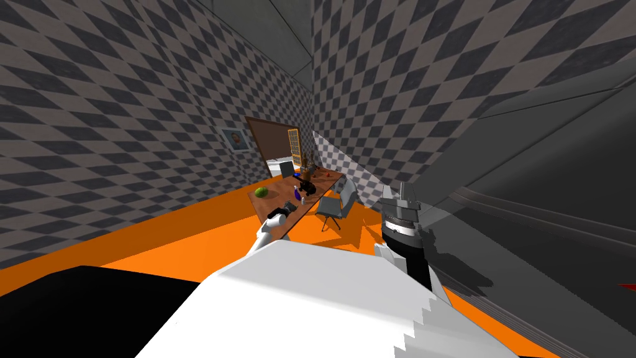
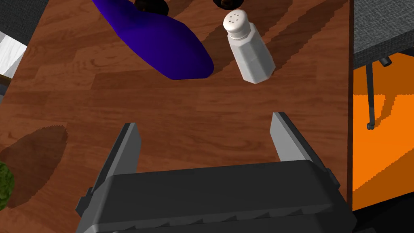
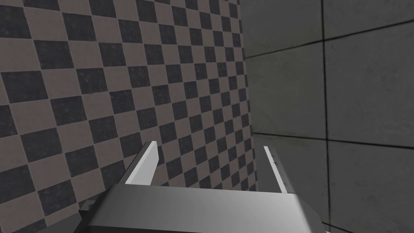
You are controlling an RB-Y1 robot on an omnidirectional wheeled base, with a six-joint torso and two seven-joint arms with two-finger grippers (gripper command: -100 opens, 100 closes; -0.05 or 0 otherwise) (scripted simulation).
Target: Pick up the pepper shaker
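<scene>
Table [image 2: 121, 101] of smooth brown wood with visible grain. White pepper shaker [image 2: 250, 52] looks matt, its sides faceted. Purple object [image 2: 161, 40] is smooth and faintly glossy.

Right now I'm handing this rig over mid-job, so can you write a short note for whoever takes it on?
Left gripper: open, empty, hovering over the wooden table.
Right gripper: open, empty, raised away from the table.
Shaker: white, standing on the table ahead of the left gripper, in line with the finger nearer the table's edge, beside a purple object. Untouched.
Done: left arm is over the table near the shaker.
Left: centre on the shaker, close, lift.
</scene>
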